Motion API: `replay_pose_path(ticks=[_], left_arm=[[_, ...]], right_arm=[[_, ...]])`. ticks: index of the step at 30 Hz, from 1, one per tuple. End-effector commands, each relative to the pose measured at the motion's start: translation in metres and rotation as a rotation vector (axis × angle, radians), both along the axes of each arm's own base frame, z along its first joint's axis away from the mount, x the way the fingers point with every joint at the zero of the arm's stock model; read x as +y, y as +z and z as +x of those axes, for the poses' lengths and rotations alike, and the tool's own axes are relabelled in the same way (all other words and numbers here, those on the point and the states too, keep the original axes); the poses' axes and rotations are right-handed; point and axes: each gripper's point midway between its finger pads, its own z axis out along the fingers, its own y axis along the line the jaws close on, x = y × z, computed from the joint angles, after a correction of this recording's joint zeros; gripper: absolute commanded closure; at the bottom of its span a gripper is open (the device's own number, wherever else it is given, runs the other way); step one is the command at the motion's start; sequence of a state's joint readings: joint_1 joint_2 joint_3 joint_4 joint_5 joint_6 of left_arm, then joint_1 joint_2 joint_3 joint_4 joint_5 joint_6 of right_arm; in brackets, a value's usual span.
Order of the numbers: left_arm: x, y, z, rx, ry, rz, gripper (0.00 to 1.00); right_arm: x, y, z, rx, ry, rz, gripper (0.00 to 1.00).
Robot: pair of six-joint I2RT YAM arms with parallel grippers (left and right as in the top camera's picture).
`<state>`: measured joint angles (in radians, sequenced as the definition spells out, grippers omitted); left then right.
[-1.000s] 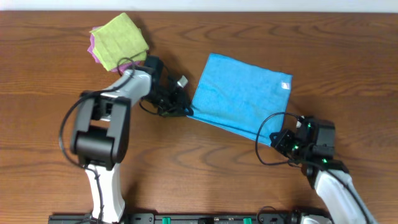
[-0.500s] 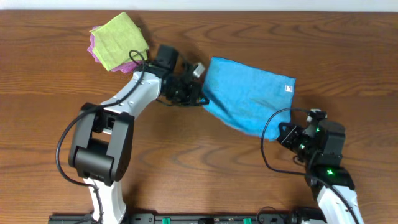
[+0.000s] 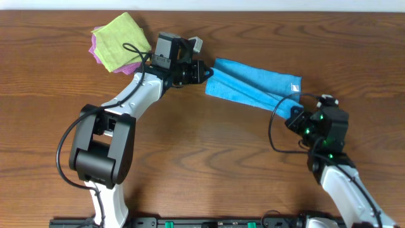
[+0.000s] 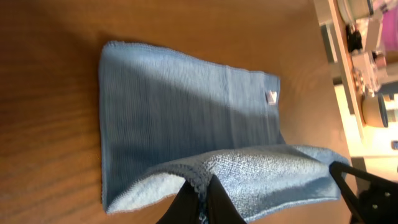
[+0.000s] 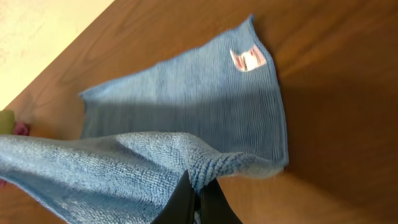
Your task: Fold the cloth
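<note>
The sky-blue cloth (image 3: 253, 88) lies across the middle of the table, doubled over itself into a narrow band in the overhead view. Its white tag (image 3: 294, 88) shows at the right end. My left gripper (image 3: 204, 73) is shut on the cloth's left corner and holds it up above the lower layer (image 4: 186, 106). The pinched hem bunches between its fingertips (image 4: 202, 186). My right gripper (image 3: 295, 114) is shut on the right corner. In the right wrist view the lifted edge drapes from that gripper (image 5: 198, 186) over the flat layer, where the tag (image 5: 247, 59) shows.
A light green cloth (image 3: 123, 41) lies on a purple cloth (image 3: 96, 52) at the back left, close behind my left arm. The table's far edge runs along the top. Shelves with containers (image 4: 373, 62) stand beyond the table.
Both grippers have carried the cloth's near edge up and away toward the far edge. The cloth has gone from a spread rectangle to a narrow doubled band.
</note>
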<state>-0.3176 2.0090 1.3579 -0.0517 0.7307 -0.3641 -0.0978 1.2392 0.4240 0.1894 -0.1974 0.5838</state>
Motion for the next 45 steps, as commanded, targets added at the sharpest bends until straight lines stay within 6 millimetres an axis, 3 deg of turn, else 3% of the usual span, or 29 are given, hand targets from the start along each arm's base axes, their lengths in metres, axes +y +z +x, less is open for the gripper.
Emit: replay_pose_path(ticks=[1, 6, 19, 25, 37, 41, 43, 45], left_arm=[[0.007, 0.002, 0.015, -0.035, 0.083, 0.036, 0.94], [-0.003, -0.003, 0.023, -0.078, 0.098, 0.045, 0.94], [-0.015, -0.039, 0.051, -0.132, 0.157, 0.001, 0.94], [-0.019, -0.043, 0.058, -0.171, 0.168, -0.002, 0.94], [-0.023, -0.052, 0.057, -0.177, 0.188, 0.046, 0.94], [-0.021, -0.061, 0.053, -0.148, 0.187, 0.063, 0.81], [-0.019, -0.063, 0.053, -0.146, 0.191, 0.078, 0.69], [-0.018, -0.064, 0.053, -0.148, 0.194, 0.084, 0.68]], right_arm=[[-0.014, 0.013, 0.017, -0.03, -0.039, -0.074, 0.99], [-0.02, 0.013, 0.033, -0.051, -0.053, -0.101, 0.99], [-0.033, -0.012, 0.071, -0.044, -0.051, -0.196, 0.99], [-0.035, -0.023, 0.088, -0.028, -0.035, -0.215, 0.99], [-0.039, -0.032, 0.097, -0.021, -0.042, -0.247, 0.97], [-0.039, -0.035, 0.095, -0.008, -0.037, -0.25, 0.92], [-0.039, -0.037, 0.093, 0.002, -0.035, -0.249, 0.84], [-0.039, -0.039, 0.092, 0.009, -0.035, -0.249, 0.78]])
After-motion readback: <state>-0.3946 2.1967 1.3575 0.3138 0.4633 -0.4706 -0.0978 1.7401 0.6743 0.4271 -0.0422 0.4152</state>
